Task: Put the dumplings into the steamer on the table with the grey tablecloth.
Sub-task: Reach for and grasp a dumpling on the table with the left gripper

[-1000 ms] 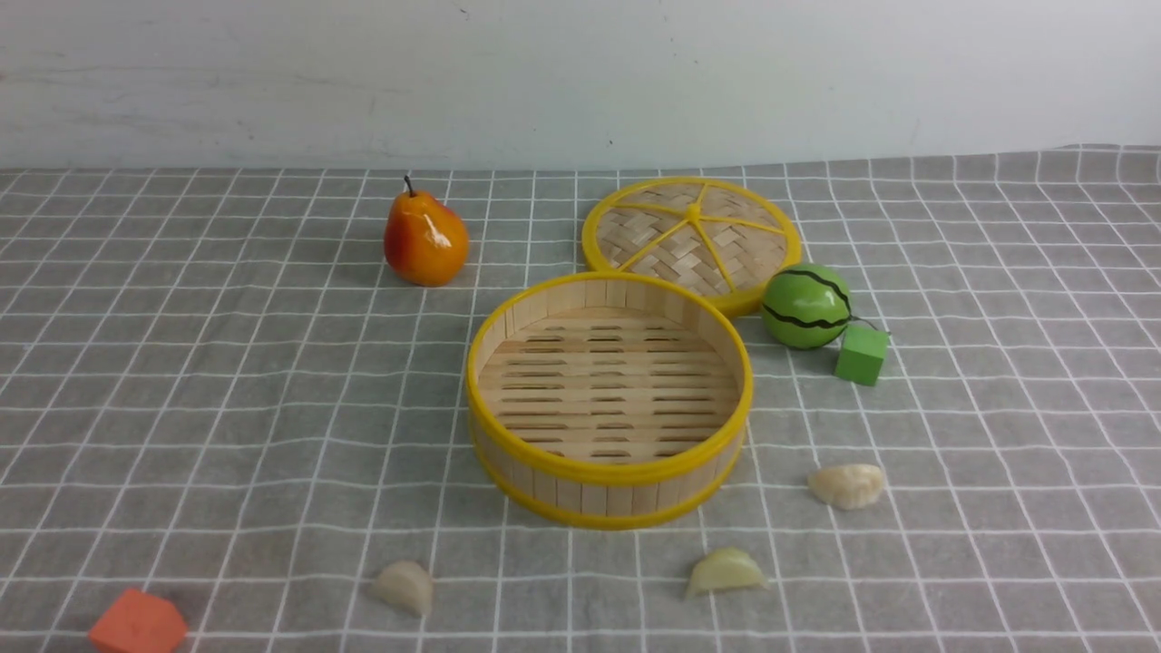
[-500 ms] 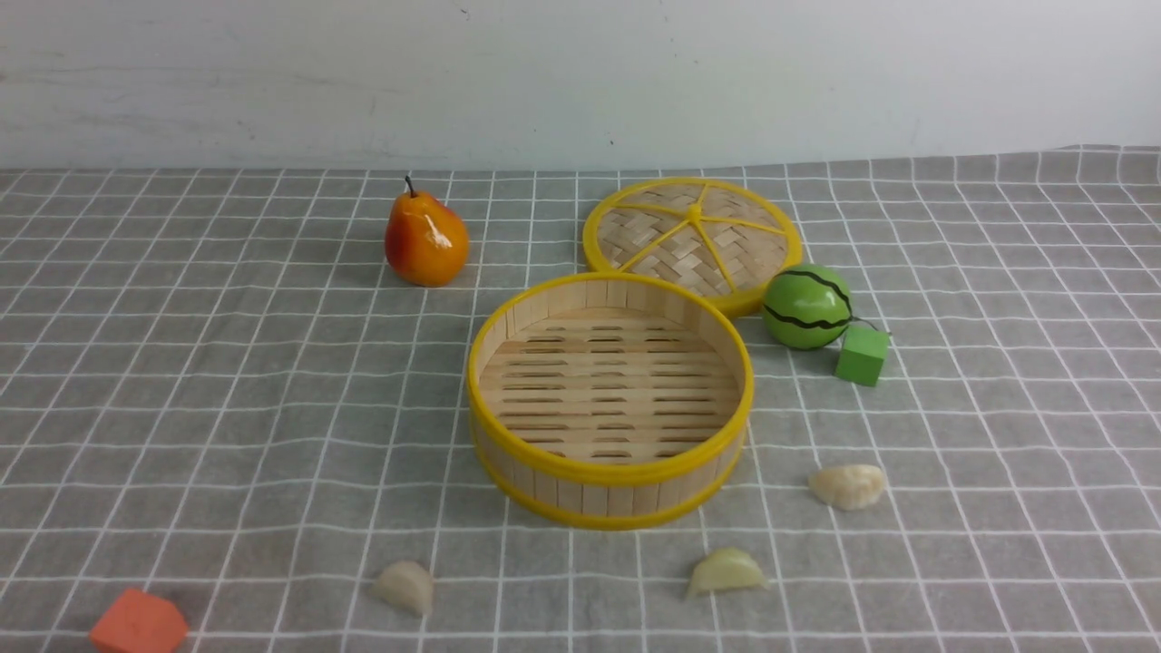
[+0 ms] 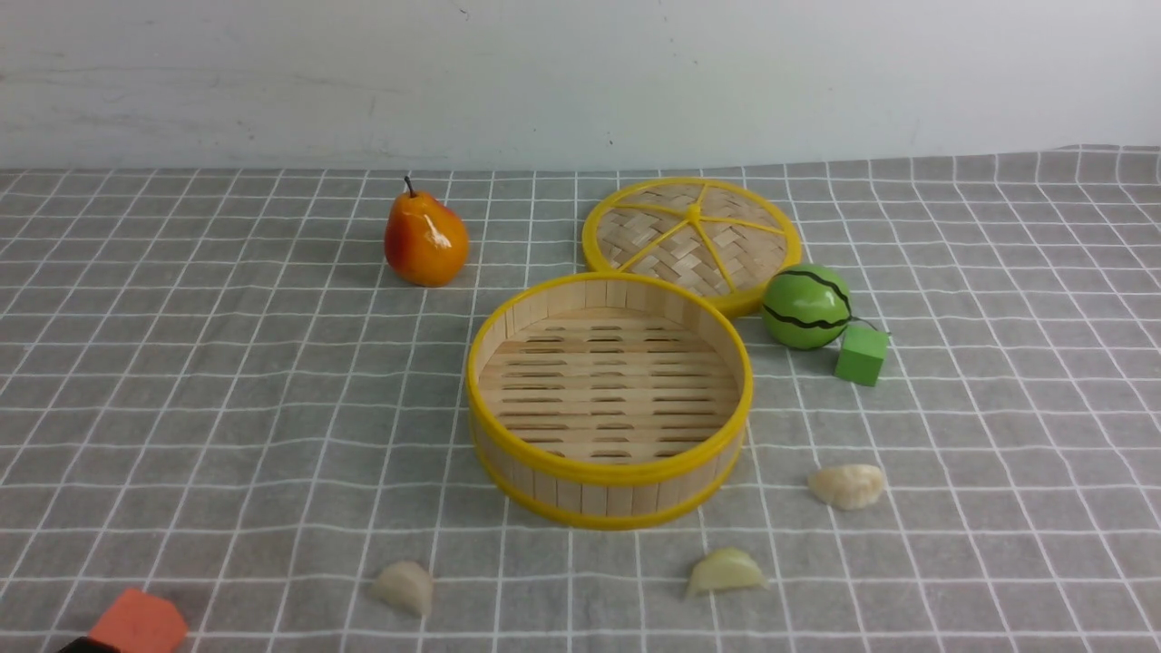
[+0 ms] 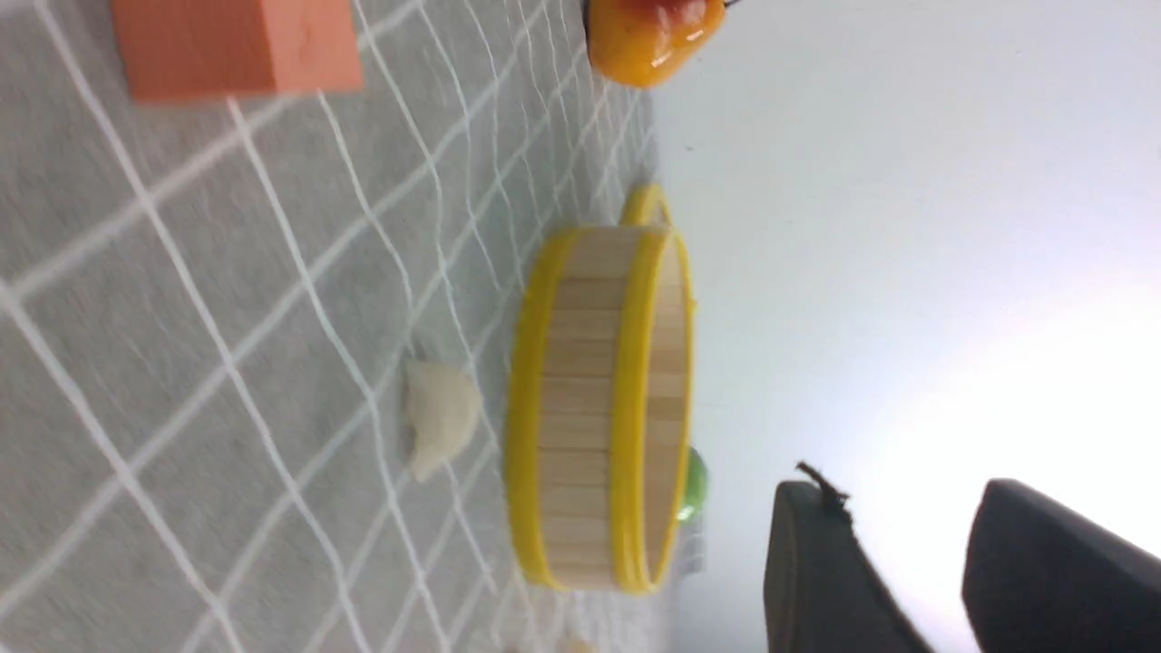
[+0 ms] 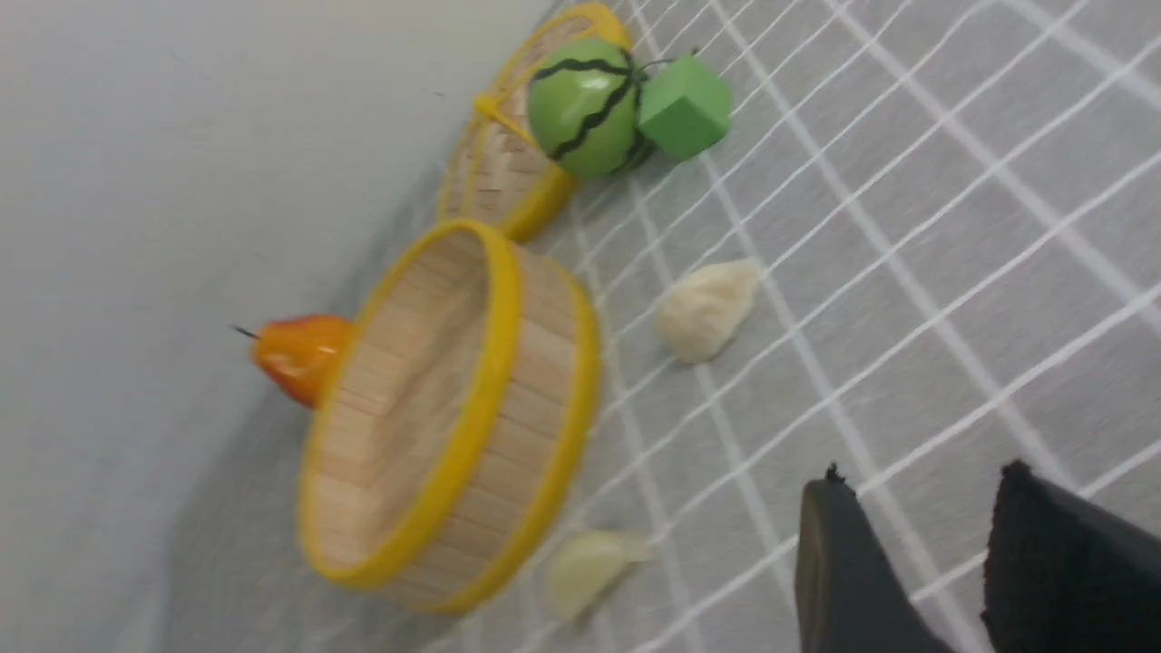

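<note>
**Front view: three dumplings on the cloth, all outside the steamer**

The steamer [image 3: 608,485] sits upright a little right of the middle of the table, which is draped in the grey tablecloth [image 3: 227,381]. Its slatted floor is in plain sight. All the dumplings lie on the cloth on the side nearer the robot. The left dumpling [image 3: 404,586] is off the basket's near-left. The middle dumpling [image 3: 726,571], the yellowest of them, is off its near-right. The right dumpling [image 3: 848,485] is further right, level with the basket's front wall. None touches the basket.

Behind the steamer the woven lid [image 3: 694,238] lies flat, its near edge hidden behind the basket's far rim. A green striped ball [image 3: 805,307] rests against the lid's right edge, with a green cube [image 3: 861,355] just beside the ball. A pear [image 3: 424,238] stands well to the left of the lid. An orange cube [image 3: 138,622] sits at the near-left corner.

From the left wrist camera, the left gripper [image 4: 898,508] hangs in the air, fingers spread with nothing between them. The right gripper [image 5: 916,508] is the same over bare cloth, its fingers apart and holding nothing.
</note>
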Robot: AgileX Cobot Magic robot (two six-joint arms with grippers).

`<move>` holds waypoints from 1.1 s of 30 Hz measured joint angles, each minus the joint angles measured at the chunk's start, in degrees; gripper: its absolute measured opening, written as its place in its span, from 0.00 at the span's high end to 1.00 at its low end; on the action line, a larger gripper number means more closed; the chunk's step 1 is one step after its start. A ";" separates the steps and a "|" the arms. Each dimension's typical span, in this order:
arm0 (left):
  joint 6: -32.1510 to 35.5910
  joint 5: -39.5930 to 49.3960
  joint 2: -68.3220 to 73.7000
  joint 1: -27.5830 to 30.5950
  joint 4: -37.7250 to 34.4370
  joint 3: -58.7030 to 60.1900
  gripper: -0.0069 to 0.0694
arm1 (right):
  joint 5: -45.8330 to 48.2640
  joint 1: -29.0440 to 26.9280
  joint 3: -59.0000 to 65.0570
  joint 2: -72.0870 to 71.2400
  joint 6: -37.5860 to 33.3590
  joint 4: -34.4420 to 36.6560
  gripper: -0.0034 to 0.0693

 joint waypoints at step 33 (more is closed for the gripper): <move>37.64 40.96 59.47 -23.10 51.17 -50.98 0.93 | 26.84 14.87 -45.47 56.69 -53.11 -9.42 0.98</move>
